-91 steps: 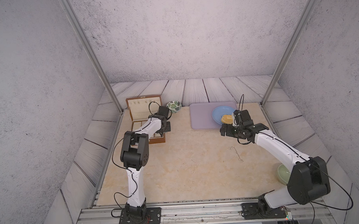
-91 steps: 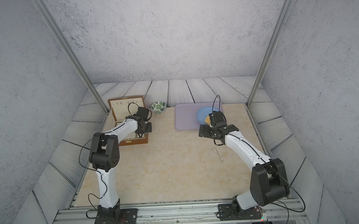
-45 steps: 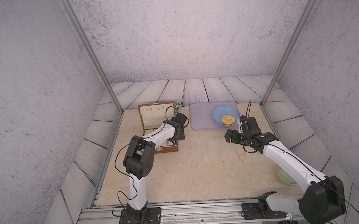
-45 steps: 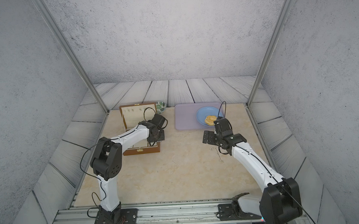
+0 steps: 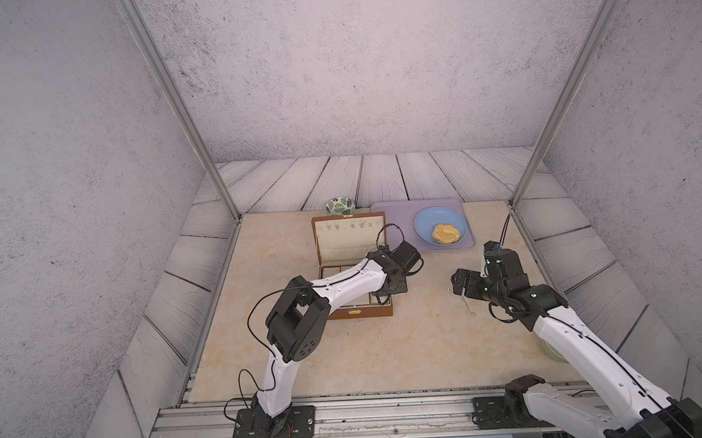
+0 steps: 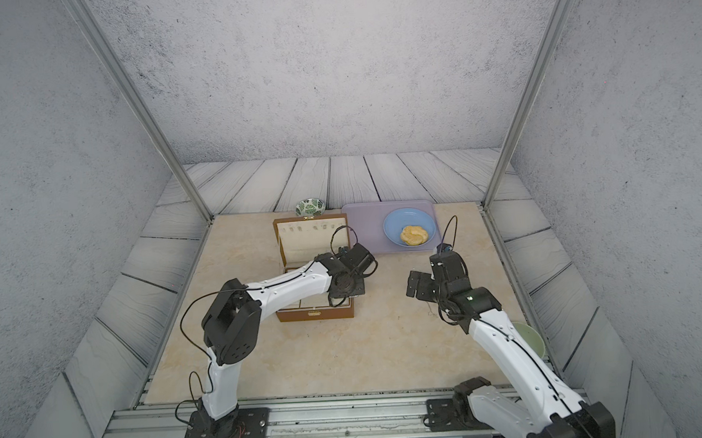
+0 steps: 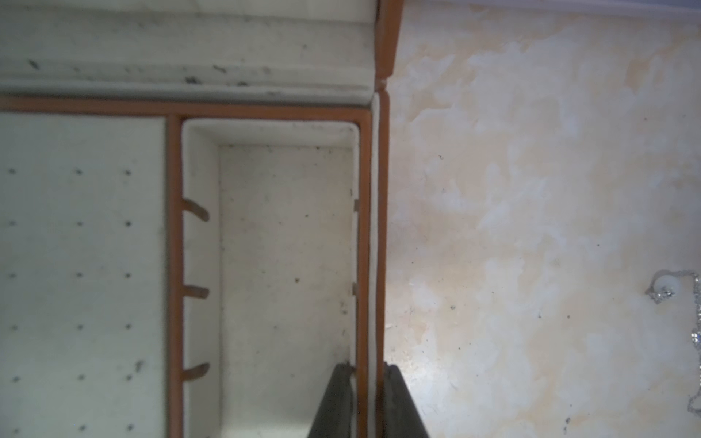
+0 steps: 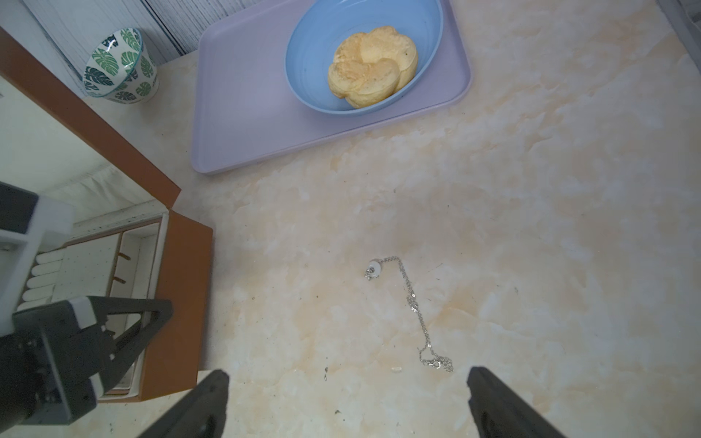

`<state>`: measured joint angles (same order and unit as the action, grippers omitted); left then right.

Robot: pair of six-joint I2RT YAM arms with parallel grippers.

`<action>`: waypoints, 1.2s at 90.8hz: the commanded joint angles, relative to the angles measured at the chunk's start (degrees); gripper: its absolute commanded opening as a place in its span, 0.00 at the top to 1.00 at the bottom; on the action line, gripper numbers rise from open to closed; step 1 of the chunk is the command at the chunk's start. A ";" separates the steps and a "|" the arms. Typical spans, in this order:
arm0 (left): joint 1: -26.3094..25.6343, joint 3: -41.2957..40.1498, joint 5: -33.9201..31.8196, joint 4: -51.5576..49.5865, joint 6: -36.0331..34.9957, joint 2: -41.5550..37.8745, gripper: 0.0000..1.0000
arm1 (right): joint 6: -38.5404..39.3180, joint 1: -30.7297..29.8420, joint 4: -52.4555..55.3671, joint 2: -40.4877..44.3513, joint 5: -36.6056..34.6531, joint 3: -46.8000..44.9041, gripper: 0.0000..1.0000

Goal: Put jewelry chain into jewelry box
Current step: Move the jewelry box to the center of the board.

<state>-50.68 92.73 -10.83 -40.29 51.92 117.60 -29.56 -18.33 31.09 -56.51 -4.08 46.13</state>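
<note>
My left claw [image 7: 367, 383] is clamped on the side wall at the three o'clock end of the open brown wooden jewelry box [image 5: 361, 312] with cream lining, one finger inside the end compartment and one outside. My right claw [image 8: 347, 379] hangs with jaws spread wide and empty over the marbled beige desk [image 5: 387, 348]. In a top view I see the thin silvery metal jewelry chain [image 5: 466, 304] stretched out on the desk at about three o'clock from the box, apart from it, and the flat lilac tray [image 5: 394, 226] with its blue plate [image 5: 427, 225] at one o'clock.
</note>
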 commanded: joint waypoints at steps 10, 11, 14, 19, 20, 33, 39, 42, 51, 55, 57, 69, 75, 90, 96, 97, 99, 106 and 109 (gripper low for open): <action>-2.29 6.39 -2.09 -3.49 6.03 3.19 0.97 | -1.02 -0.29 0.12 2.01 -1.00 -1.69 0.01; -2.40 6.62 -2.13 -3.84 6.19 3.44 0.97 | -1.06 -0.30 0.12 2.01 -1.05 -1.72 0.01; -2.68 7.04 -1.99 -4.43 6.43 3.92 0.97 | -1.11 -0.30 0.14 2.14 -1.10 -1.76 0.01; -2.81 7.30 -1.15 -4.09 6.50 4.63 0.95 | -1.11 -0.28 0.00 2.12 -1.11 -1.87 0.01; -2.83 7.34 -0.96 -4.05 6.51 4.78 0.94 | -1.11 -0.29 -0.03 2.11 -1.11 -1.90 0.01; -2.84 8.36 -0.38 -4.63 5.78 5.81 0.83 | -1.11 -0.30 0.08 2.06 -1.41 -1.92 0.01; -2.91 8.31 0.27 -4.48 5.44 5.65 0.74 | -1.11 -0.31 0.07 1.88 -1.61 -1.96 0.01; -2.86 8.21 0.68 -4.48 5.16 5.44 0.69 | -1.11 -0.28 0.16 1.75 -1.63 -1.95 0.01; -2.94 8.18 0.73 -4.46 3.69 4.10 0.59 | -1.04 -0.24 0.52 1.13 -1.64 -1.52 0.01; -2.96 8.15 0.53 -4.61 3.07 3.05 0.51 | -1.02 -0.28 0.86 0.67 -1.85 -1.20 0.01; -2.94 8.25 0.50 -4.59 2.61 2.63 0.49 | -1.02 -0.30 1.00 0.30 -1.89 -0.99 0.01; -2.84 9.17 -0.63 -5.15 -0.91 -2.23 0.25 | -0.98 -0.30 1.84 -1.84 -2.31 -0.06 0.01; -2.76 9.07 -2.40 -5.06 -2.70 -5.09 0.17 | -1.10 -0.29 2.17 -3.29 -2.62 0.31 0.01; -0.79 6.23 -3.70 -4.23 -11.00 -14.04 0.09 | -2.15 -0.17 4.04 -8.70 -3.98 2.39 0.02; 0.71 3.94 -3.14 -3.90 -14.47 -17.86 0.08 | -2.17 -0.19 4.43 -11.06 -4.13 3.38 0.06; 1.08 3.51 -3.06 -3.95 -14.91 -18.38 0.08 | -2.17 -0.21 4.60 -11.51 -4.20 3.54 0.07; 1.87 2.70 -2.88 -4.12 -15.56 -19.28 0.08 | -2.17 -0.21 4.84 -12.39 -4.32 4.02 0.09; 5.30 -0.86 -0.28 -4.41 -17.72 -23.21 0.08 | -1.83 -0.21 5.42 -15.57 -4.23 5.44 0.22; 6.69 -2.31 0.60 -4.22 -18.41 -24.94 0.08 | -1.75 -0.17 5.90 -17.24 -4.20 6.24 0.26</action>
<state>-48.27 95.57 -11.97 -42.85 39.59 95.64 -31.11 -18.33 34.35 -70.02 -6.85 49.54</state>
